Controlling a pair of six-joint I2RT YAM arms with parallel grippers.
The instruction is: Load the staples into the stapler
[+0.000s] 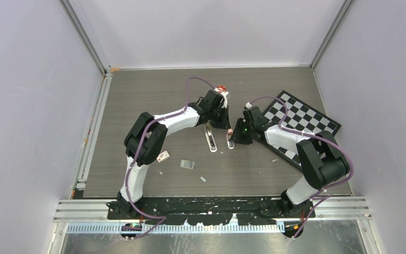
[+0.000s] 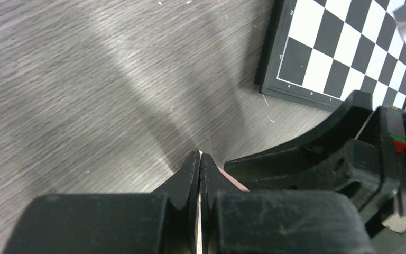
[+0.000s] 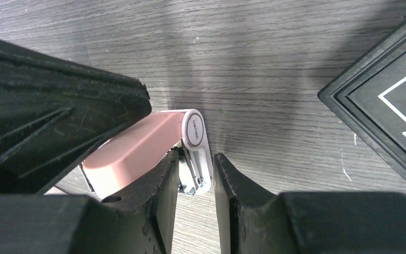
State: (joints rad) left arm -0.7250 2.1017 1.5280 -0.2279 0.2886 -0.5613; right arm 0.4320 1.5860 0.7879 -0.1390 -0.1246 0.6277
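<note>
Our right gripper's (image 3: 195, 161) jaws stand a narrow gap apart around the white end of a pink-and-white piece (image 3: 137, 151), and we cannot tell whether they press on it. Our left gripper (image 2: 199, 159) is closed tip to tip beside that piece's pink body, and we cannot tell whether it pinches anything. The stapler (image 1: 210, 139) lies on the table (image 1: 137, 95) just beside the left gripper, the staples (image 1: 187, 164) well apart from both grippers, off to their left.
</note>
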